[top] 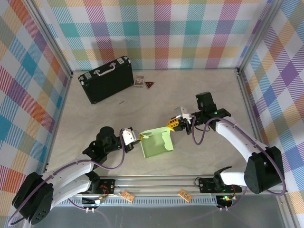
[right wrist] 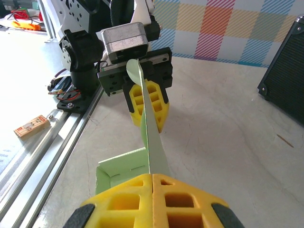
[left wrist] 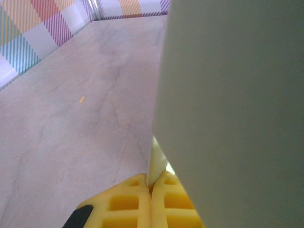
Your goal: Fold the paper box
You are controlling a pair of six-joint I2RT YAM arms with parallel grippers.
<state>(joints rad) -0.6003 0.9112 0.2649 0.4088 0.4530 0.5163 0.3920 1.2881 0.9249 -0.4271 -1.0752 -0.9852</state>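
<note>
The paper box (top: 156,145) is pale green card, partly folded, sitting on the table between the two arms. My left gripper (top: 140,137) is shut on its left edge. In the left wrist view the yellow fingers (left wrist: 128,204) pinch a thin card edge, and the paper box (left wrist: 232,109) rises close on the right as a broad panel. My right gripper (top: 171,125) is shut on the upper right flap. In the right wrist view this gripper (right wrist: 152,176) clamps an upright flap of the paper box (right wrist: 153,137), which runs to the left gripper (right wrist: 146,107).
A black briefcase (top: 105,78) with metal corners lies at the back left, with a small card (top: 138,80) and a triangular tag (top: 149,85) beside it. An aluminium rail (top: 156,183) runs along the near edge. Plaid walls close in three sides.
</note>
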